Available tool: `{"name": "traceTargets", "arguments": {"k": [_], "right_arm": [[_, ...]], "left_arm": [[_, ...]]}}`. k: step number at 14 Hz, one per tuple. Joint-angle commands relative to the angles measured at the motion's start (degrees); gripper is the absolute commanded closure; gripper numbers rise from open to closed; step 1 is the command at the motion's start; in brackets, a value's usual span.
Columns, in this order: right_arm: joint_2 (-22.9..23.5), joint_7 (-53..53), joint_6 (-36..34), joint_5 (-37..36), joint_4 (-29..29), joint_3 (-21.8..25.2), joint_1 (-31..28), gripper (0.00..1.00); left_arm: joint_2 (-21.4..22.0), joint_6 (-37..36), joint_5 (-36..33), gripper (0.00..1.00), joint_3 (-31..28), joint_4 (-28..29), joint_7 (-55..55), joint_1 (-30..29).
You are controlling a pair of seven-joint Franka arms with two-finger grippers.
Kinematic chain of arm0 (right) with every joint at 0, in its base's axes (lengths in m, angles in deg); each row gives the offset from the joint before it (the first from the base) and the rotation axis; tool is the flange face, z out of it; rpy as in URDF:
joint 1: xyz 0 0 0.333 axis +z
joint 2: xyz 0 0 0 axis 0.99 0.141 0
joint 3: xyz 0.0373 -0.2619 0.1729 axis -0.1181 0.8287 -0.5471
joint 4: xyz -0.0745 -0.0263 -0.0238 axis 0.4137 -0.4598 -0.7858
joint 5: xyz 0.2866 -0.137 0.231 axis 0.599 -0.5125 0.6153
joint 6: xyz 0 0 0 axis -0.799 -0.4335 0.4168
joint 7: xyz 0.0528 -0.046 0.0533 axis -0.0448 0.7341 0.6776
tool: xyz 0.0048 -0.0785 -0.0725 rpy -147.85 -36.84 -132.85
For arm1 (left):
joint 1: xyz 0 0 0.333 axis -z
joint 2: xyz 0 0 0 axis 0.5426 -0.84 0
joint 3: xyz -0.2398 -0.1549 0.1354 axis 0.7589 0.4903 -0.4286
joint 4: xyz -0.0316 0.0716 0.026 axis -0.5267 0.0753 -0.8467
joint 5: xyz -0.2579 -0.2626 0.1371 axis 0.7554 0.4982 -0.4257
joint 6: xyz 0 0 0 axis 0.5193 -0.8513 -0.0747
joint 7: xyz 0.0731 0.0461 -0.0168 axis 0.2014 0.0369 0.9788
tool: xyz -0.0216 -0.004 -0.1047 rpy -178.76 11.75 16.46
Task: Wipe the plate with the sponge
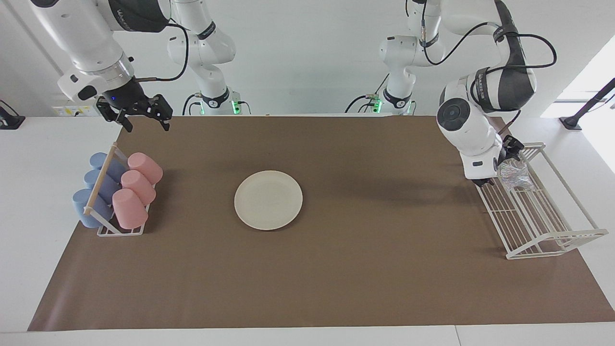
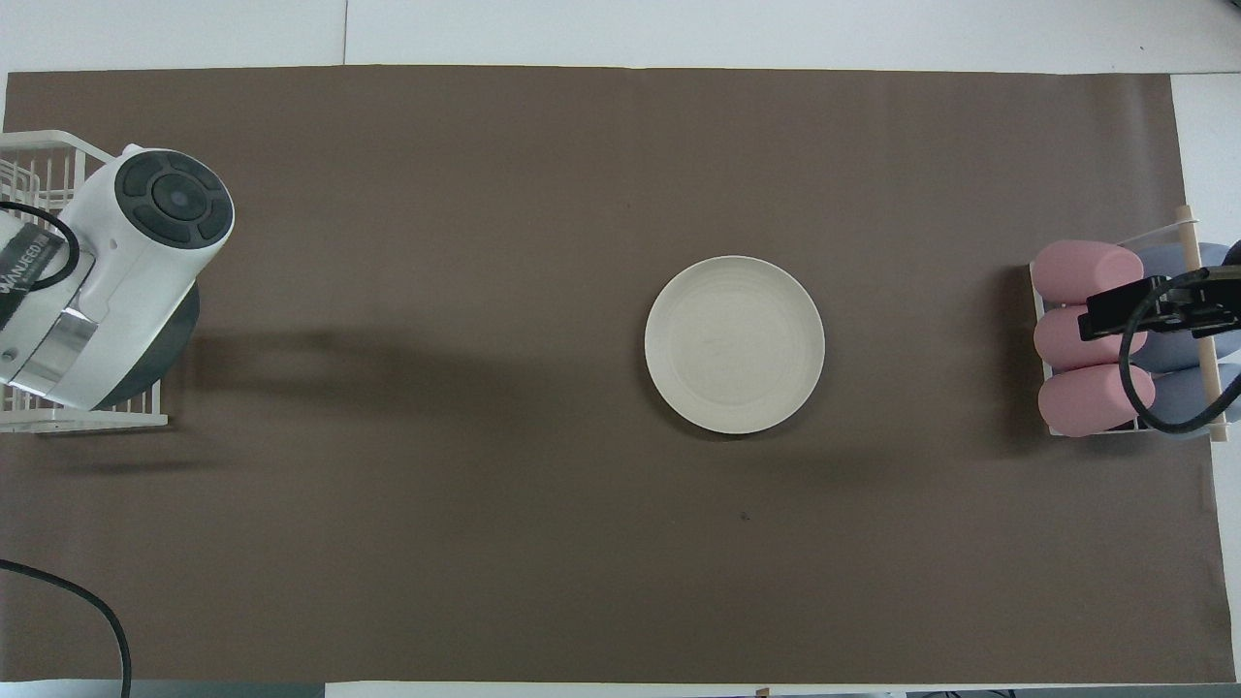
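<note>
Facing view: sponge [image 1: 513, 176] at left fingers [image 1: 505, 154], over rack [image 1: 538, 211].

White wall [image 1: 307, 57], white table [image 1: 29, 192], brown mat [image 1: 336, 269]

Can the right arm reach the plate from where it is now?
Probably yes. The right gripper waits open in the air near the cup rack, and only bare brown mat lies between it and the plate.

Round cream-white plate [image 1: 268, 200] matt and smooth, crinkly silvery-translucent sponge wad [image 1: 513, 175] glossy, white wire rack [image 1: 538, 211] coated metal, brown table cover [image 1: 336, 269] matt paper.
</note>
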Motion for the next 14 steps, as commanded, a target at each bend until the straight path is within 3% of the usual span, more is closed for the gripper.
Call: {"name": "traceTargets", "arguments": {"k": [1, 3, 9, 14], "right_arm": [[-0.42, -0.90, -0.21, -0.01, -0.14, -0.34, -0.15, 0.00], [-0.42, -0.99, -0.21, -0.01, -0.14, -0.34, -0.15, 0.00], [-0.42, -1.07, -0.21, -0.01, -0.22, -0.34, -0.15, 0.00], [-0.24, -1.07, -0.12, -0.10, -0.57, -0.43, -0.06, 0.00]], "left_arm": [[3.52, -5.62, 10.46, 0.00, -0.26, -5.90, -8.87, -0.28], [7.65, -8.07, 20.39, 0.00, -1.31, -6.87, -15.99, -0.72], [11.45, -17.22, 46.16, 0.00, -2.10, -8.81, -32.26, -6.26], [10.92, -12.66, 46.54, 0.00, -2.55, -8.55, -31.85, -4.86]]}}
